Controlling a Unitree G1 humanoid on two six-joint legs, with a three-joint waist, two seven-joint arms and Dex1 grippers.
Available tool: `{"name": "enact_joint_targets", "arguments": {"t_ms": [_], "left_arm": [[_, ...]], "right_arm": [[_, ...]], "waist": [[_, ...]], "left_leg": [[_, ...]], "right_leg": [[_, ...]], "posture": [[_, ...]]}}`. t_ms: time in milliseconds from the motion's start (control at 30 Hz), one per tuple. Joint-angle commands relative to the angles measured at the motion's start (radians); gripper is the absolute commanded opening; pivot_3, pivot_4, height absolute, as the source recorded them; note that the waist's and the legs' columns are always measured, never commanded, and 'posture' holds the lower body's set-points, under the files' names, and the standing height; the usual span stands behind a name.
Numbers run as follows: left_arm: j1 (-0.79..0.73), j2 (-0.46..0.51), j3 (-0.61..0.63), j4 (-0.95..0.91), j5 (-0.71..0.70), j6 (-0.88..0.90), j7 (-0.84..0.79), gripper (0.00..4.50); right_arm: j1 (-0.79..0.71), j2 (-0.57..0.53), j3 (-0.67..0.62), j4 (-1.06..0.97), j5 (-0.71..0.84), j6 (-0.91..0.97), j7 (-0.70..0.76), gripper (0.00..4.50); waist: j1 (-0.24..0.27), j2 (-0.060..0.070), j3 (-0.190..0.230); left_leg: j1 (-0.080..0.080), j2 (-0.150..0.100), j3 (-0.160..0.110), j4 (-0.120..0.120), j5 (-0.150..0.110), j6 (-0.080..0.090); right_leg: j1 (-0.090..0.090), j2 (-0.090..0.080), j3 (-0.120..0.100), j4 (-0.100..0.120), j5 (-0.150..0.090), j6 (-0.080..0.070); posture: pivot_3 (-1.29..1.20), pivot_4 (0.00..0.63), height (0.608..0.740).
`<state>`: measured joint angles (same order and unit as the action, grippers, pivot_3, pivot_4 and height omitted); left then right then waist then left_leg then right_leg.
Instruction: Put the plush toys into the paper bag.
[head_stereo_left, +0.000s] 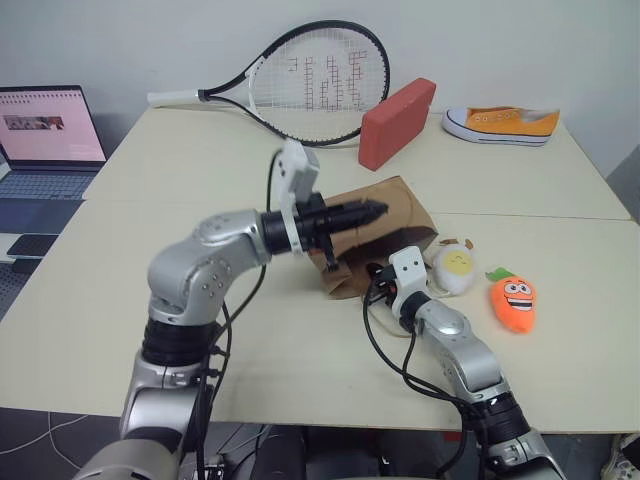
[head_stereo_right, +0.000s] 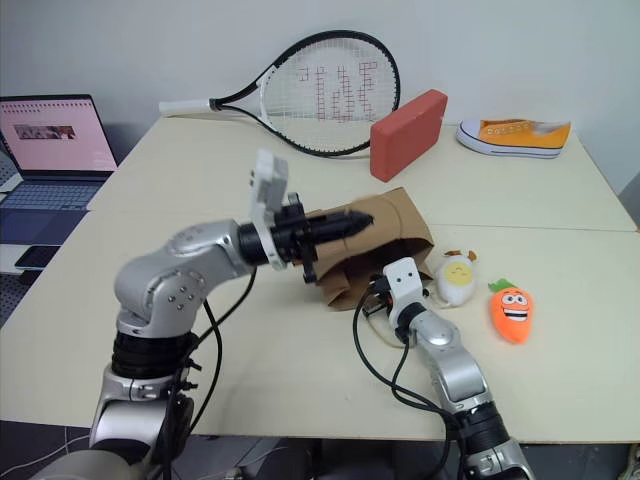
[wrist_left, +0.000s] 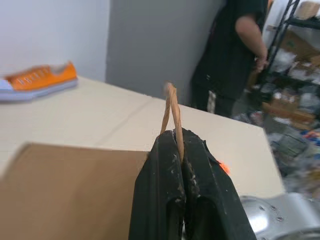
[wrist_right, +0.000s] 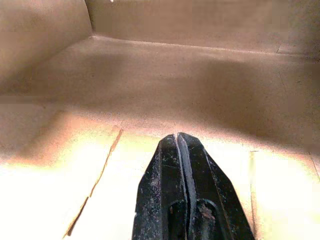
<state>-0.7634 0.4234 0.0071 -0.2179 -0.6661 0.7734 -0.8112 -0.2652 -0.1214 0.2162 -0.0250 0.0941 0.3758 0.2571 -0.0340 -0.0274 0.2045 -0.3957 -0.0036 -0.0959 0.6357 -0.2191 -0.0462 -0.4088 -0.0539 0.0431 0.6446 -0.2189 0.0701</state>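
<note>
The brown paper bag lies on its side in the middle of the table, its mouth toward me. My left gripper is shut on one twisted paper handle and holds the bag's upper side raised. My right gripper is shut with nothing in it, and its tips are inside the bag's mouth, facing the brown inner walls. Two plush toys lie on the table just right of the bag. The round white one with a yellow face is nearer the bag, and the orange carrot lies beyond it.
A red block and a tennis racket lie behind the bag. An orange sneaker sits at the far right and a laptop off the table's left. A person stands beyond the table's right side.
</note>
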Motion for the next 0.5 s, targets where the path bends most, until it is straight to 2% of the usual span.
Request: {"name": "enact_joint_targets", "arguments": {"t_ms": [33, 267, 500], "left_arm": [[-0.1, 0.039, 0.027, 0.005, 0.04, -0.097, -0.027, 0.0], [-0.213, 0.064, 0.008, 0.076, 0.149, -0.252, -0.025, 0.0], [-0.123, 0.056, -0.048, 0.045, 0.172, -0.259, -0.061, 0.0]], "right_arm": [[0.005, 0.013, 0.006, 0.017, -0.014, 0.006, 0.0, 0.03], [-0.015, 0.029, 0.008, 0.019, -0.019, 0.015, 0.008, 0.03], [-0.034, 0.028, 0.002, 0.005, -0.023, 0.028, 0.022, 0.03]], "waist": [[0.0, 0.0, 0.0], [-0.007, 0.0, 0.0], [-0.013, 0.0, 0.0]], "left_leg": [[0.0, 0.0, 0.0, 0.0, 0.0, 0.0], [0.001, 0.0, 0.0, 0.0, 0.0, 0.0], [0.0, 0.0, 0.0, -0.002, 0.0, 0.0]], "right_leg": [[0.0, 0.0, 0.0, 0.0, 0.0, 0.0], [0.0, 0.0, 0.0, 0.0, 0.0, 0.0], [0.0, 0.0, 0.0, -0.001, 0.0, 0.0]], "posture": [[0.0, 0.15, 0.74], [0.0, 0.15, 0.74], [0.0, 0.15, 0.74]]}}
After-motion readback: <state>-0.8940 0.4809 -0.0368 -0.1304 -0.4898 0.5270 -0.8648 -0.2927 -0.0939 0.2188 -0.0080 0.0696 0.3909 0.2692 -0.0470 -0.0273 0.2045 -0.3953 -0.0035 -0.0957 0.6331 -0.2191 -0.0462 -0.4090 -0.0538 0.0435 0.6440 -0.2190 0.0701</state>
